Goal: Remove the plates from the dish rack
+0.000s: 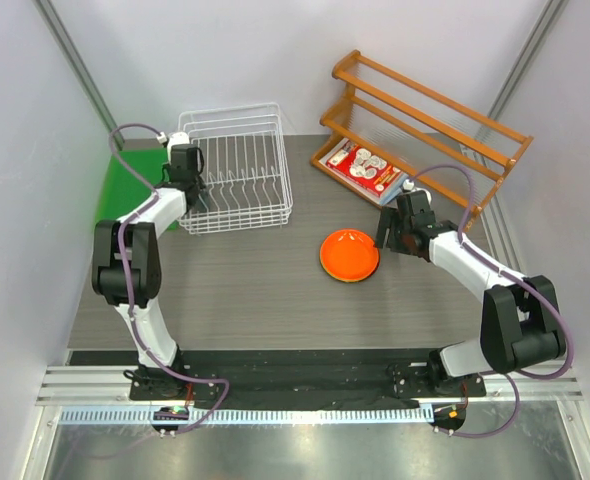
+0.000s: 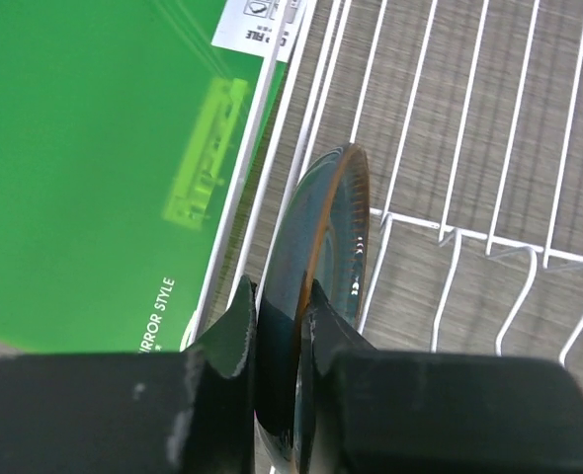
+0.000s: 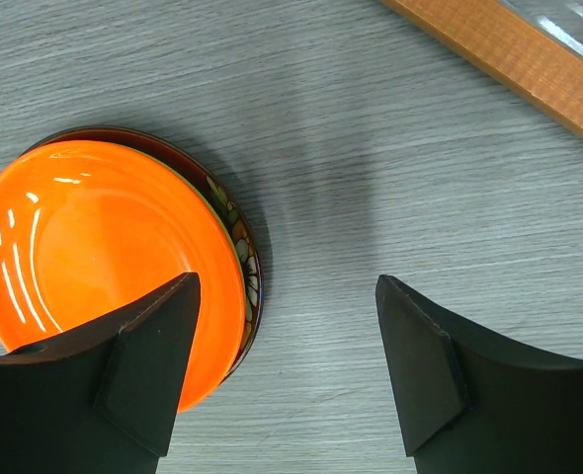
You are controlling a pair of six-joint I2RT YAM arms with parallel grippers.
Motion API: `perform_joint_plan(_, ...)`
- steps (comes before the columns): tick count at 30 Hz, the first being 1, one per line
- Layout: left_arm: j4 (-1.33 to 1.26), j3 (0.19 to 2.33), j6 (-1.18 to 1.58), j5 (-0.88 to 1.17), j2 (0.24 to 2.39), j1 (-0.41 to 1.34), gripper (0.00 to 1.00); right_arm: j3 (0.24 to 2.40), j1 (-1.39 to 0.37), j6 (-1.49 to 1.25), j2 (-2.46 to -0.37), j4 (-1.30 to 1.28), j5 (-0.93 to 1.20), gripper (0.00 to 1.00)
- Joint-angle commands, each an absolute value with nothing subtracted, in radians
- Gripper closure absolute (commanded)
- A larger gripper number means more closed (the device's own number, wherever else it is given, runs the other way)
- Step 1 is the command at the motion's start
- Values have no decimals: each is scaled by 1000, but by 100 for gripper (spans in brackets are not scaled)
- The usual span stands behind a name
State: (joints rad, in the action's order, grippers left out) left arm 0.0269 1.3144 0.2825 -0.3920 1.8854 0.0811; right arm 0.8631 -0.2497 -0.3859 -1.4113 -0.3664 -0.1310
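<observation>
The white wire dish rack [image 1: 237,168] stands at the back left. In the left wrist view a blue-grey plate [image 2: 327,232] stands on edge between the rack's wires [image 2: 457,240]. My left gripper [image 2: 284,318] is shut on its rim, one finger on each face. From above, the left gripper [image 1: 187,186] is at the rack's left side. An orange plate [image 1: 349,255] lies flat mid-table, stacked on a dark red patterned plate [image 3: 242,259]. My right gripper [image 3: 287,341] hovers open just right of the stack, its left finger [image 3: 148,355] over the orange plate [image 3: 84,237].
An orange-brown wooden slatted shelf [image 1: 425,125] stands at the back right with a red-and-white packet [image 1: 365,168] on its lower level. A green board [image 1: 125,185] lies against the rack's left side. The wall is close behind the rack.
</observation>
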Motion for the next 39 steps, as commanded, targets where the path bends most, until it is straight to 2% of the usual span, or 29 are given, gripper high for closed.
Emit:
perform_joint_plan(1, -21, 1307, 416, -449, 1867, 71, 100, 879, -255, -370, -1414, -339, -129, 23)
perform_joint_plan(16, -3, 1361, 256, -531, 1686, 103, 100, 868, -256, -376, -1384, -341, -136, 23)
perform_joint_plan(28, 54, 1379, 250, -515, 1599, 124, 100, 864, -256, -373, -1341, -342, -143, 23)
perform_joint_plan(34, 124, 1385, 316, -417, 1514, 127, 100, 874, -256, -377, -1302, -344, -92, 23)
perform_joint_plan(39, 137, 1310, 475, -87, 1451, 133, 100, 894, -256, -393, -1256, -313, 30, 22)
